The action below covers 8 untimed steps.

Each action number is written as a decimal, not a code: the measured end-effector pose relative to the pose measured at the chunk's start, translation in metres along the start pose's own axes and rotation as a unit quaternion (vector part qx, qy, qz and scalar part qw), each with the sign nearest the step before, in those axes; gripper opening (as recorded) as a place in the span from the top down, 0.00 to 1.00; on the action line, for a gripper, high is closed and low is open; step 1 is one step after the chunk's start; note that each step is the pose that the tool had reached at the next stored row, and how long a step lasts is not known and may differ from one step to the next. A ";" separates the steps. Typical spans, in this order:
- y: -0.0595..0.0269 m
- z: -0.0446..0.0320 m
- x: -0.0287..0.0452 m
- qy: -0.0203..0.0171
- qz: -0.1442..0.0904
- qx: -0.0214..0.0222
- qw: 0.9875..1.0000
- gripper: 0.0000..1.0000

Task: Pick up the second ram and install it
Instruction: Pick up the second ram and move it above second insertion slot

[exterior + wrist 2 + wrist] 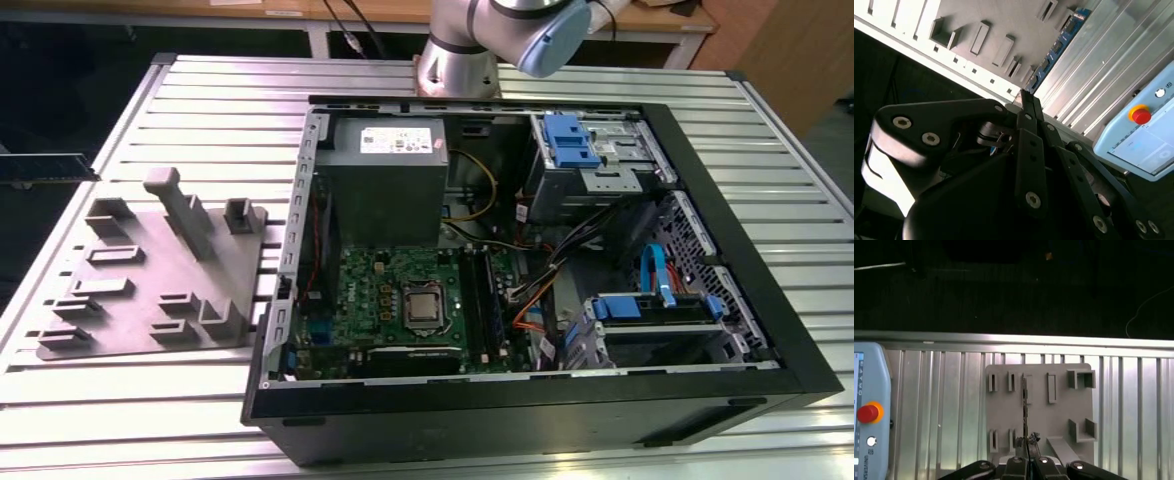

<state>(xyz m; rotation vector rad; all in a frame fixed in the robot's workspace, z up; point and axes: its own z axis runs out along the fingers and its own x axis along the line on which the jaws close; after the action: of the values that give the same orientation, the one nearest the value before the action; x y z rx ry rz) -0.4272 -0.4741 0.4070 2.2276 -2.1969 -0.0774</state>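
Claw (1027, 450) is seen clamped shut on the second ram (1025, 405) in the first wrist view, so the pick-up half can probably be counted as done.

Biggest thing first: the slatted desk (200, 90), with the open PC case (534, 395) laid on it. The gray holder plate (140, 300) is parked at 9 o'clock from the case in the exterior view, just beside it. Inside the case the motherboard (387, 280) is exposed, and the long black slots (470, 300) are found at 3 o'clock from the CPU socket (424, 305). Whether a stick is already seated there can't be made out.

The second ram is held by one end, edge-on, sticking out past the claw and lined up over the holder plate, well apart from the slots. So the install part is judged to be all left: nothing has been brought to the case or pressed in yet.
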 end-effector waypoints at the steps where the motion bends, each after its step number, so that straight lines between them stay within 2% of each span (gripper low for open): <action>1: 0.0000 0.0000 0.0000 0.000 0.000 0.000 1.000 0.89; 8: -0.0015 -0.0004 -0.0001 0.000 0.000 0.000 1.000 0.89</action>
<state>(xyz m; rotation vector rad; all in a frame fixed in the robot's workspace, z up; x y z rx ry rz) -0.4257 -0.4740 0.4074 2.2275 -2.1967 -0.0774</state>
